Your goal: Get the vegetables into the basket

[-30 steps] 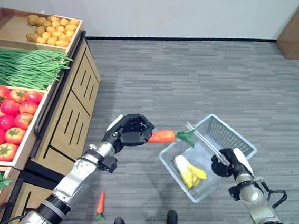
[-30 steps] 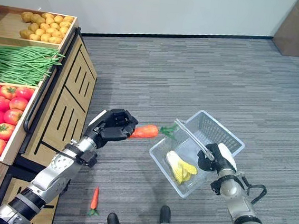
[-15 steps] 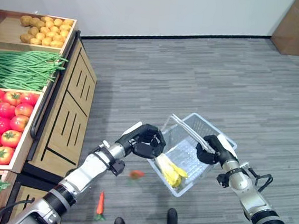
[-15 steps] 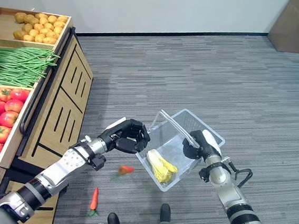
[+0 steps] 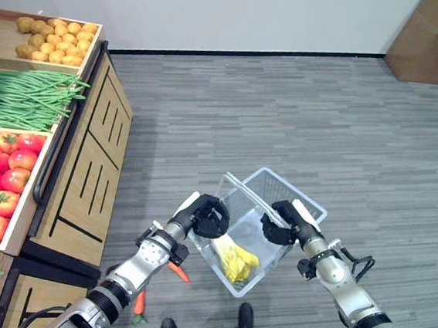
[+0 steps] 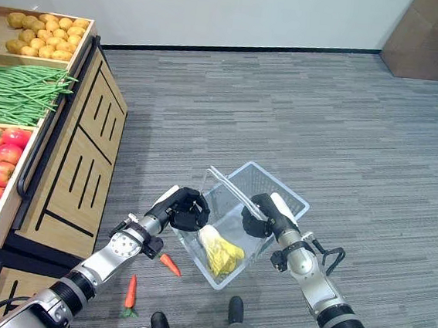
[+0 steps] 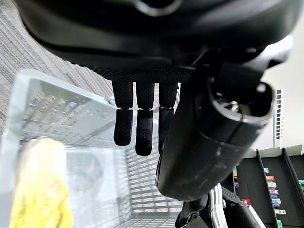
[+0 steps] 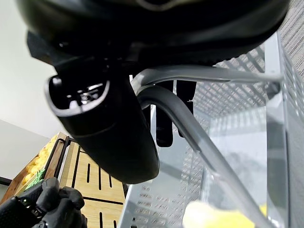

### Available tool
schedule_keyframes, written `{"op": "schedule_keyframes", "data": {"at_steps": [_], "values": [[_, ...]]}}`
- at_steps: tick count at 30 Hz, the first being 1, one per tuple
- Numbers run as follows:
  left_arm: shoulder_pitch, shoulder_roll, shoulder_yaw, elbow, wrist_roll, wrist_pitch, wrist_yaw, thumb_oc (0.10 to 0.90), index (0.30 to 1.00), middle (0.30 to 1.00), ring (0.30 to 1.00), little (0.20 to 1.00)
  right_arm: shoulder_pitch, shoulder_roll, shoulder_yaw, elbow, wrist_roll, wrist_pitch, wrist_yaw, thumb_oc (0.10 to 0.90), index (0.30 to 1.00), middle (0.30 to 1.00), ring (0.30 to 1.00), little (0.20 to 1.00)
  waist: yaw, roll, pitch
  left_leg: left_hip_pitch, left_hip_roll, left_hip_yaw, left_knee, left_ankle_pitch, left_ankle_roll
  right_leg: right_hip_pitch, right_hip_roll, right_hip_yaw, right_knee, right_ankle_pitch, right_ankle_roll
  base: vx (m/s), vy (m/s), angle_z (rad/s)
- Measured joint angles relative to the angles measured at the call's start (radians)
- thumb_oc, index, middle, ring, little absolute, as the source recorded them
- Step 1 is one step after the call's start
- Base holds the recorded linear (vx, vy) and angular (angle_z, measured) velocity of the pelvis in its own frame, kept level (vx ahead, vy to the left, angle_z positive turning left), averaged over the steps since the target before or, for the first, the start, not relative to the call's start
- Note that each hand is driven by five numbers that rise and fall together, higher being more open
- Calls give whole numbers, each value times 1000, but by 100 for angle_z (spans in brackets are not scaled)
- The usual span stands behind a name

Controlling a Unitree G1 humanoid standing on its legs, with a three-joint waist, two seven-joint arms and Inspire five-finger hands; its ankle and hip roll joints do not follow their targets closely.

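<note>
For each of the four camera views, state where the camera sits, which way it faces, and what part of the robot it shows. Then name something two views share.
Left eye view: head, looking down at the floor; both arms, left hand, right hand.
Right eye view: same scene, slightly offset.
Left wrist view: on the left wrist, facing along curled fingers into the basket.
Right wrist view: on the right wrist, facing along the hand curled round the basket handle.
Shared: both wrist views show the yellow vegetable.

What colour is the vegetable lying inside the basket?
Yellow, paler at one end. The vegetable in the basket shows best in the right eye view.
</note>
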Motion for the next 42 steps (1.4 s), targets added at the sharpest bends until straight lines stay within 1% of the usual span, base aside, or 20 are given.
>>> {"op": "schedule_keyframes", "data": {"at_steps": [9,10,11,12,14,15,20,22,23,25,26,28,30,32,36,37,39,40,41,42], "values": [[2,14,1,-54,-33,-1,-14,400,300,300,300,300,1,-1,-1,0,0,0,-1,400,300,300,300,300,20,0,0,0,0,-9,0,1,1,5,-4,-10,0,0,0,-1,3,2],[2,18,1,-58,-42,-1,-18,527,478,478,478,478,1,-1,-1,0,-1,0,-1,400,300,300,300,300,23,0,0,0,0,-11,0,1,1,6,-4,-12,0,0,0,3,4,7],[2,26,1,-65,-49,-1,-21,810,874,874,874,874,1,-1,-1,0,-1,0,-1,400,300,300,300,300,23,0,0,-1,0,-14,0,1,1,7,-4,-15,0,0,0,5,3,8],[3,37,1,-80,-49,0,-23,900,1000,1000,1000,1000,1,-1,-2,0,-1,0,-1,400,300,300,300,300,25,0,0,-1,0,-19,0,2,2,9,-5,-18,0,0,0,10,-3,11],[13,77,8,-135,-48,1,-32,900,1000,1000,1000,1000,4,0,-5,0,-1,0,-2,400,300,300,300,300,24,1,0,-3,0,-27,0,3,2,12,-6,-27,0,-1,0,7,-3,14],[55,117,53,-239,-49,-2,-37,900,1000,1000,1000,1000,21,2,-26,0,-1,-1,-2,400,300,300,300,300,27,1,0,-2,0,-34,0,4,2,18,-6,-34,0,-2,-1,3,0,14],[237,172,310,-468,-98,-57,-49,900,1000,1000,1000,1000,108,4,-123,13,-3,-3,-7,400,300,300,300,300,61,3,-2,0,-1,-44,0,3,2,27,-9,-45,0,-5,1,3,3,7],[307,169,389,-468,-138,-70,-57,900,1000,1000,1000,1000,136,6,-157,60,-5,-4,-9,580,553,553,553,553,72,4,-2,5,-1,-60,0,3,2,40,-11,-59,0,-12,2,-3,7,21],[337,164,413,-463,-156,-70,-58,900,1000,1000,1000,1000,150,6,-173,78,-5,-4,-10,594,572,572,572,572,79,4,-2,3,-2,-66,0,4,2,41,-13,-64,0,-14,2,-9,2,18],[382,151,437,-439,-176,-70,-57,900,1000,1000,1000,1000,163,9,-198,115,-5,-5,-11,422,330,330,330,330,89,6,-3,-3,-5,-77,0,5,2,42,-15,-73,0,-14,3,-8,1,18],[399,137,448,-407,-186,-70,-58,900,1000,1000,1000,1000,163,12,-206,147,-5,-5,-15,400,300,300,300,300,91,6,-3,-6,-7,-89,0,7,4,45,-18,-85,0,-16,4,1,-3,29],[439,75,462,-294,-199,-60,-46,900,1000,1000,1000,1000,178,16,-222,200,-5,-2,-17,400,300,300,300,300,108,6,-3,-7,-11,-102,0,8,4,52,-23,-97,0,-19,5,4,-8,23],[458,54,475,-218,-196,-54,-37,900,1000,1000,1000,1000,184,34,-242,207,-8,-2,-20,400,300,300,300,300,109,6,-4,-13,-13,-112,0,10,7,53,-25,-108,0,-20,6,-8,-13,15],[466,-8,512,-124,-189,-55,-17,900,1000,1000,1000,1000,185,40,-246,222,-13,-2,-32,400,300,300,300,300,108,6,-4,-13,-14,-119,0,12,8,57,-26,-114,0,-20,7,-7,-14,12],[462,-28,531,93,-27,-51,51,900,1000,1000,1000,1000,187,40,-247,257,-15,-3,-49,400,300,300,300,300,109,2,-7,-15,-13,-139,0,16,8,66,-26,-133,0,-24,6,-11,-13,13],[460,-28,532,183,38,-52,75,875,964,964,964,964,188,40,-247,274,-15,-3,-53,400,300,300,300,300,111,2,-13,-17,-13,-144,0,16,8,67,-26,-139,-1,-25,6,-14,-11,14],[445,-23,526,327,147,-31,100,651,651,651,651,651,194,40,-247,296,-22,-4,-54,400,300,300,300,300,116,1,-29,-21,-13,-148,0,17,8,66,-26,-144,-1,-27,6,-6,-6,8],[447,-17,509,371,180,-29,107,469,396,396,396,396,197,40,-247,305,-22,-6,-56,400,300,300,300,300,120,1,-32,-22,-13,-150,0,17,8,66,-26,-146,-1,-27,6,-2,-1,5],[438,-19,502,429,199,-35,111,400,300,300,300,300,196,40,-247,317,-22,-7,-57,400,300,300,300,300,123,1,-35,-23,-14,-151,0,16,8,66,-27,-147,-1,-28,6,-1,-1,6],[430,-26,494,484,213,-29,117,400,300,300,300,300,197,40,-246,328,-22,-7,-58,400,300,300,300,300,124,1,-37,-24,-14,-153,0,16,8,66,-28,-148,-1,-28,7,-3,4,5]]}}
